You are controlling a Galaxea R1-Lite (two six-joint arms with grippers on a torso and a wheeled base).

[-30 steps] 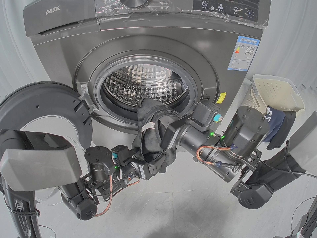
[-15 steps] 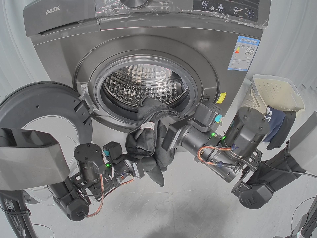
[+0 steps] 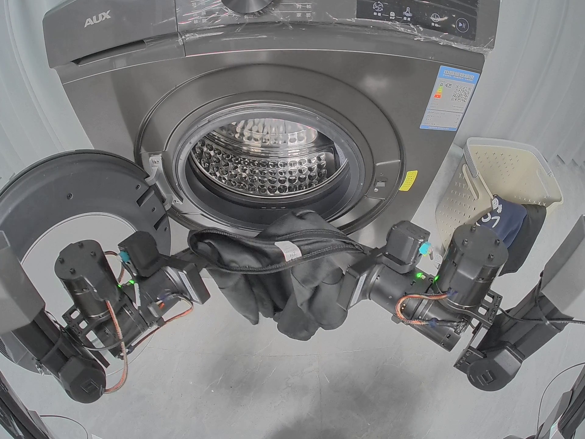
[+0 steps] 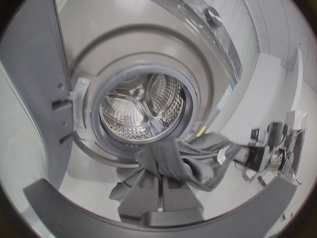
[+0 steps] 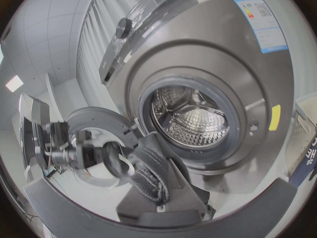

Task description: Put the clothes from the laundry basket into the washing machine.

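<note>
The left gripper and the right gripper are both squeezed closed on one dark garment, each pinching an end. The cloth is pulled into a line between them. A big floppy part hangs down below them, over the floor. The drum of the washing machine sits higher up and farther back than both grippers, so the garment is not inside yet. The door stands wide open just beyond the left gripper. Past the right gripper is the laundry basket, with blue clothes draped over its edge.

I think a few things could go wrong. If the grippers pull apart too hard, the cloth could slip out of one. If they go in too low, the hanging part could catch on the rim of the opening and stay outside, or drop to the floor.
</note>
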